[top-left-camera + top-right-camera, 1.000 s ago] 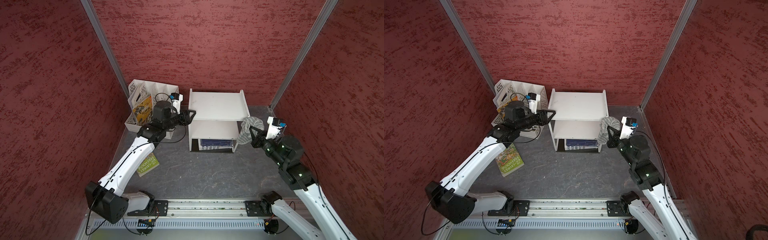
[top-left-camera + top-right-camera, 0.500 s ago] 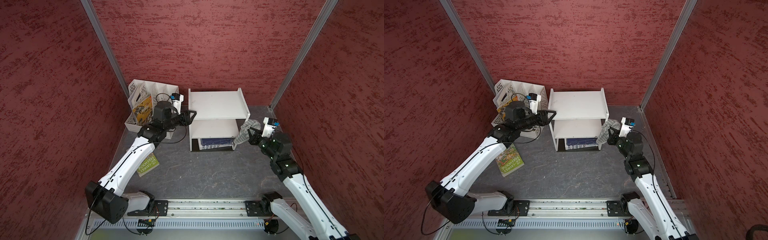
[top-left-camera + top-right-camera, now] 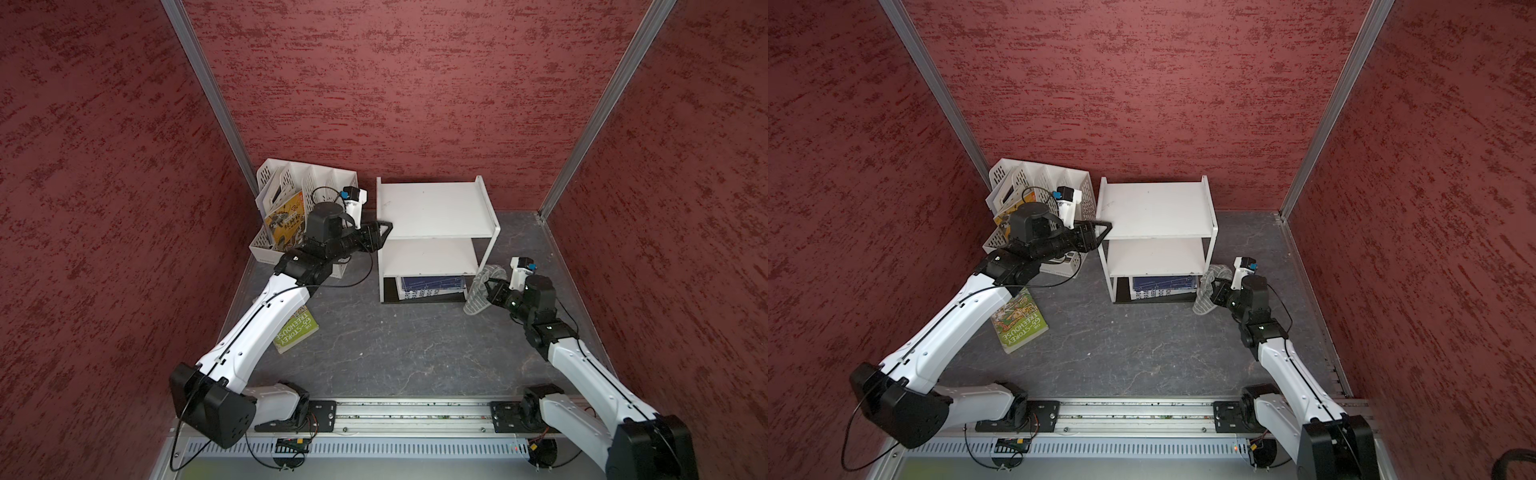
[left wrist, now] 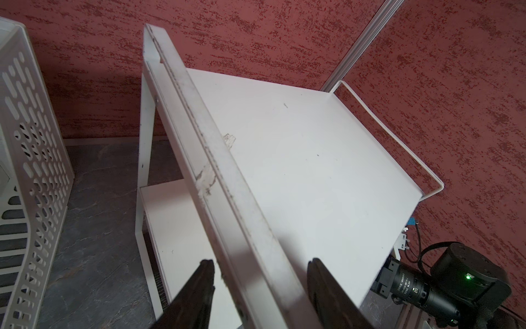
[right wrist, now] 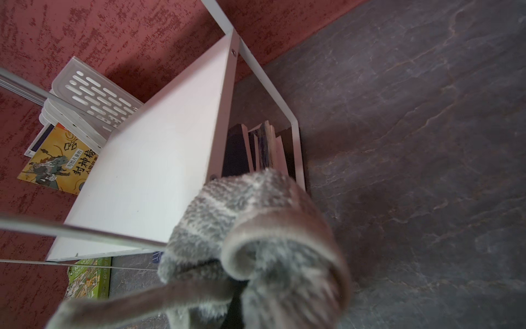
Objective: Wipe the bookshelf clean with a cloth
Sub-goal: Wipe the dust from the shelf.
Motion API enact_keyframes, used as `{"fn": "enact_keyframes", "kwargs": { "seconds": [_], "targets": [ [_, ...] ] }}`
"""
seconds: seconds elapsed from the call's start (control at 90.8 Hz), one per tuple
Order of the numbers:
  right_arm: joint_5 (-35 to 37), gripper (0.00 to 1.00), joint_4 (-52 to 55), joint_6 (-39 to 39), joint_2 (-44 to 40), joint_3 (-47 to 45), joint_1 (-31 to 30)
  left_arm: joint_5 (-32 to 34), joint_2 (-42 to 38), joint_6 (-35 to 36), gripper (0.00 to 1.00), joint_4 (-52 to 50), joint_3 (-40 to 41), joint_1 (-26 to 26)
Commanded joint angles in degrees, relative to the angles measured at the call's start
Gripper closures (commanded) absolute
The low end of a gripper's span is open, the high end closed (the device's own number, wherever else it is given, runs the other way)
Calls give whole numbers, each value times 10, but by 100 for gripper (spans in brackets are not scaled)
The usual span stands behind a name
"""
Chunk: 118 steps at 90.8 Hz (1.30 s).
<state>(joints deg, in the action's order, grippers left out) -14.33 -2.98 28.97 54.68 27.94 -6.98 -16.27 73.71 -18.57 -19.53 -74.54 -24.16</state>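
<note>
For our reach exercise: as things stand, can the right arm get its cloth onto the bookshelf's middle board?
Probably yes. The right gripper, shut on the cloth, sits beside the front leg of the bookshelf; its middle board is open in front.

A small white three-tier board bookshelf (image 3: pixel 432 208) stands at the back middle of the dark stone-patterned desk (image 3: pixel 415 345). Just left of it, in the corner, sits a white perforated plastic file rack (image 3: pixel 266 176). A green-covered paperback book (image 3: pixel 297 330) lies flat before the rack. The left end effector (image 3: pixel 384 233) clasps the bookshelf's left side panel. The right end effector (image 3: pixel 489 287) holds a soft grey-and-white striped cloth (image 3: pixel 478 299) at the bottom tier's front right corner.
</note>
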Motion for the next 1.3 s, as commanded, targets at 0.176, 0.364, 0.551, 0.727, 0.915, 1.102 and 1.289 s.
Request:
{"fn": "enact_keyframes", "kwargs": {
  "seconds": [0.176, 0.364, 0.551, 0.727, 0.915, 1.102, 1.289],
  "targets": [
    [-39, 97, -25, -14, 17, 125, 87, 22, -20, 13, 44, -9, 9, 5],
    [-132, 97, -115, 32, 159, 240, 126, 6, -17, 15, 42, -3, 7, 4],
    [-188, 98, -168, 83, 280, 344, 126, 0, -13, 21, 43, -1, 7, 3],
    [-219, 99, -210, 145, 375, 417, 123, 1, -8, 26, 45, 4, 8, 4],
    [-231, 99, -197, 166, 433, 497, 101, -4, 0, 28, 45, 7, 4, 4],
    [-224, 99, -186, 172, 479, 551, 81, -1, 1, 32, 45, 9, 5, 4],
    [-210, 99, -179, 143, 501, 535, 62, -4, 9, 34, 46, 13, 4, 5]
  ]
}}
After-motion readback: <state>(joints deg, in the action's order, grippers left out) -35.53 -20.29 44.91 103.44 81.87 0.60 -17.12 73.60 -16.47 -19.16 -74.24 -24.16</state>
